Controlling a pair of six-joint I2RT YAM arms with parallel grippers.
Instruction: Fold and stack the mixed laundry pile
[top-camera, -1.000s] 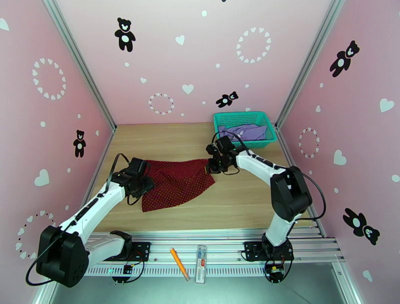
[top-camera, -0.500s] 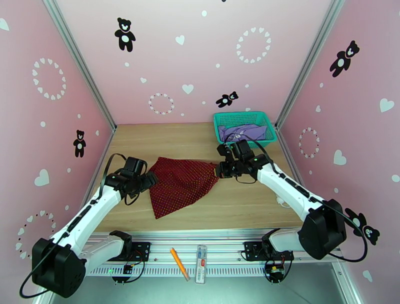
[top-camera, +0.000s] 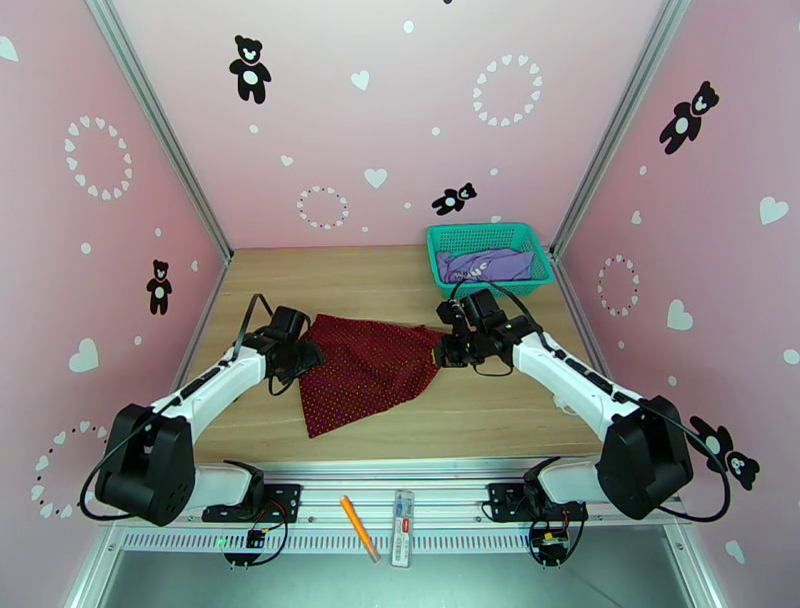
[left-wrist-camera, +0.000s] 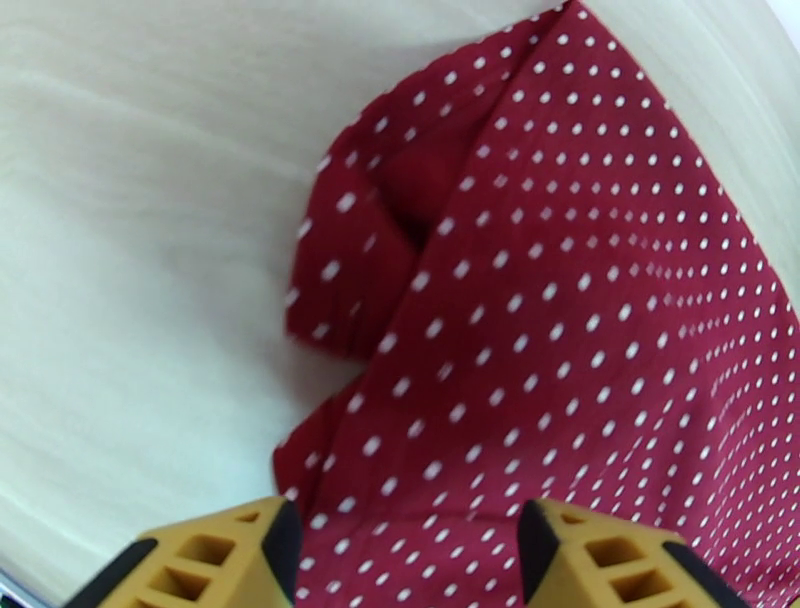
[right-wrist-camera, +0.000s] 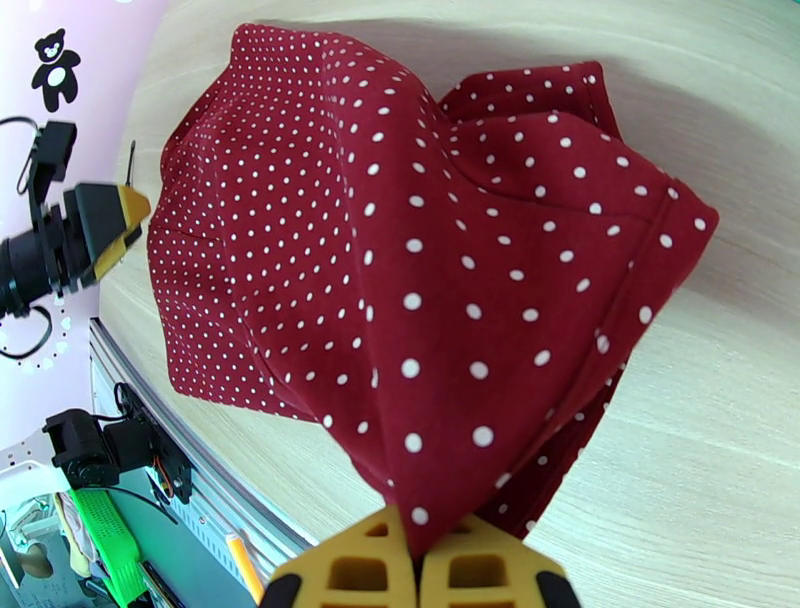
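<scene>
Left gripper (top-camera: 303, 356) has closed in on the left corner of the cloth (top-camera: 370, 365), jaws part open and empty. Right gripper (top-camera: 441, 352) keeps the right corner pinched, so it looks ready for spreading.

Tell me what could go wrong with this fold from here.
1. The right hand pinches just a small corner of the dark red cloth, so a hard pull might slip it free.
2. The left hand is open over the cloth's edge, right by a bunched flap. Closing there may grab two layers and lock in a crooked fold.
</scene>
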